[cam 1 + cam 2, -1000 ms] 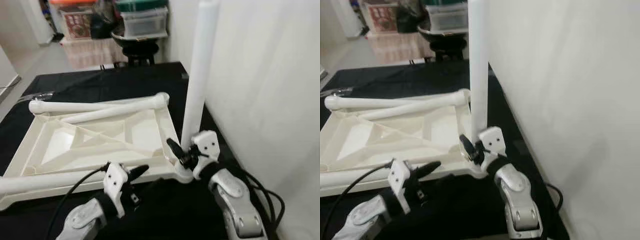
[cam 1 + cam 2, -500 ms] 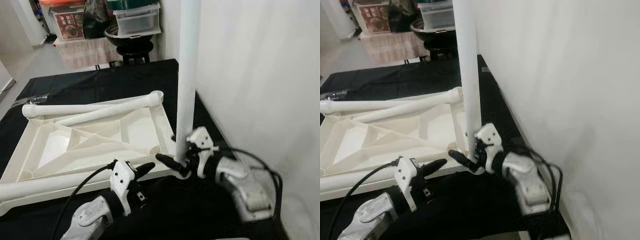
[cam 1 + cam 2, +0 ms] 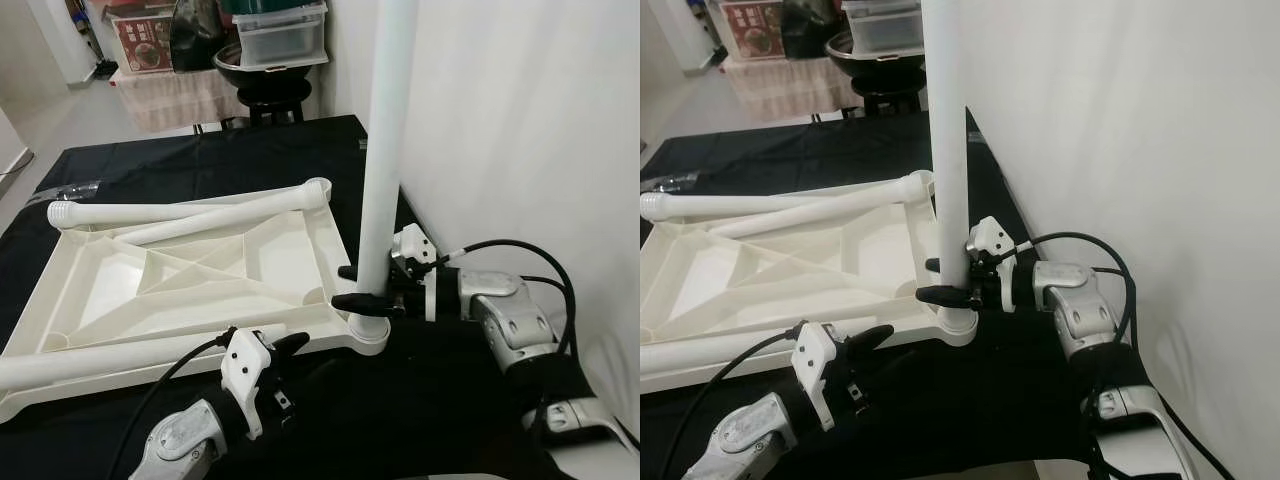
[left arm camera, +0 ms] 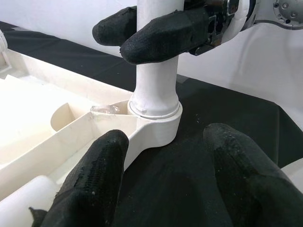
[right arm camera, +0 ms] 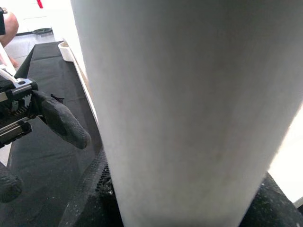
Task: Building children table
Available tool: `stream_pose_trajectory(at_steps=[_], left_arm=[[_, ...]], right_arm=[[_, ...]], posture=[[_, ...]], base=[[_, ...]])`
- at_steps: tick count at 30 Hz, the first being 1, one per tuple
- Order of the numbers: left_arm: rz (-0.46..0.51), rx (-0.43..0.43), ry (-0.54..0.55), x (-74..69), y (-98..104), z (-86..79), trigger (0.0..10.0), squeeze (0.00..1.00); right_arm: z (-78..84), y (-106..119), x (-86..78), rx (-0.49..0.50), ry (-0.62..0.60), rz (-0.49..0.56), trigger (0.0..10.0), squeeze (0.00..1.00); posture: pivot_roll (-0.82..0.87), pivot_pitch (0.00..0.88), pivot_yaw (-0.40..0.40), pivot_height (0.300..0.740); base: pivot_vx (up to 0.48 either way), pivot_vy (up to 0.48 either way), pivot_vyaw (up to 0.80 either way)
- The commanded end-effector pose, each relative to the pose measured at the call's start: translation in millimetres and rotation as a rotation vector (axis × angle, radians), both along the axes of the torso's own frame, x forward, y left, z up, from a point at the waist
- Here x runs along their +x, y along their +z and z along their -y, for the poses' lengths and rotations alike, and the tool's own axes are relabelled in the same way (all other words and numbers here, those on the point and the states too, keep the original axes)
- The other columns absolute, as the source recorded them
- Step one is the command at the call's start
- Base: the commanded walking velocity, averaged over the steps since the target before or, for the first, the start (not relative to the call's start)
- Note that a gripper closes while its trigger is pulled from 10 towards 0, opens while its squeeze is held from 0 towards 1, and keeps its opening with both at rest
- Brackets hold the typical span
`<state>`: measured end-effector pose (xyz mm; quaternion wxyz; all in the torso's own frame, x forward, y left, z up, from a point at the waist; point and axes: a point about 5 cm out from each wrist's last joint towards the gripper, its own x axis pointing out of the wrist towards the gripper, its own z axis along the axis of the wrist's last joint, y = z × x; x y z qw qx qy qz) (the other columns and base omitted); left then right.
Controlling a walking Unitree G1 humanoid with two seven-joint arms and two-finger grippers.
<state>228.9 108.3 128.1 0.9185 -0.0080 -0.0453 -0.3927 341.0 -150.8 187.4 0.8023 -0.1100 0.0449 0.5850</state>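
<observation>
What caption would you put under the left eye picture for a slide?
Right gripper clamps the upright white table leg standing in the corner socket of the upturned tabletop; left gripper waits open nearby.

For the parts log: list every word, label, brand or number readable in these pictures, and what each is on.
None can be read.
Red box on the far shelf: it has a printed panel, too small and blurred to read.
White table top, upright leg, both grippers: no markings seen.

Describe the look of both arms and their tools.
Both arms are silver metal with black joints. Each tool, left tool and right tool, has two long black textured fingers on a white bracket. Black cables loop along both forearms.
</observation>
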Motion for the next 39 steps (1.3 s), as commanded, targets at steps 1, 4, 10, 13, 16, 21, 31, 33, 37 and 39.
stream_pose_trajectory(at_steps=[1,4,10,13,16,21,31,33,37,39], left_arm=[[-0.011,0.008,-0.004,-2.6,-3.1,0.0,10.0,0.0],[-0.011,0.006,-0.004,-4.0,-1.9,-1.1,10.0,0.0],[-0.012,0.002,-0.003,-4.3,-1.9,-4.4,10.0,0.0],[-0.01,-0.001,-0.004,-4.1,1.1,-8.2,10.0,0.0],[-0.013,0.003,-0.009,-2.4,1.6,-11.1,10.0,0.0],[-0.027,-0.018,-0.026,-4.2,-0.1,-9.2,10.0,0.0],[-0.02,-0.015,-0.002,-2.7,0.7,-11.0,10.0,0.0],[-0.021,-0.017,-0.007,0.3,2.7,-11.1,10.0,0.0],[-0.023,-0.02,-0.011,2.3,3.7,-10.8,10.0,0.0],[-0.023,-0.02,-0.009,3.7,3.9,-10.8,10.0,0.0]], right_arm=[[-1.8,-1.3,0.2,0.008,0.012,-0.01,0.0,0.0],[3.3,-8.6,-6.7,0.013,-0.03,0.017,0.0,0.0],[3.5,-27.5,-18.0,0.044,-0.369,0.045,0.0,0.0],[-19.2,-57.8,-44.2,0.106,-0.74,0.001,0.0,0.0],[-40.5,-52.9,-57.5,0.057,-0.694,0.137,0.0,0.0],[-29.3,-62.3,-45.8,0.111,-0.717,0.007,0.0,0.0],[-38.8,-43.4,-47.7,0.224,-0.588,-0.009,10.0,1.0],[-38.5,-24.8,-45.1,0.227,-0.42,0.038,10.0,1.0],[-28.4,-10.7,-37.3,0.155,-0.232,0.099,10.0,0.13],[-14.3,-6.1,-26.0,0.091,-0.15,0.094,10.0,0.0]], posture=[[-0.06,0.1,0.007,0.74],[-0.06,0.114,0.011,0.74],[-0.07,0.147,0.019,0.74],[-0.1,0.17,0.042,0.74],[-0.12,0.173,0.066,0.74],[-0.09,0.161,0.046,0.74],[-0.09,0.148,0.052,0.74],[-0.09,0.139,0.052,0.74],[-0.08,0.133,0.046,0.74],[-0.08,0.132,0.045,0.74]], base=[[0.0,0.0,0.0],[0.0,0.0,0.0],[0.0,0.0,0.0],[0.0,0.0,0.0],[0.0,0.0,0.0],[0.0,0.0,0.0],[0.0,0.0,0.0],[0.0,0.0,0.0],[0.0,0.0,0.0],[0.0,0.0,0.0]])
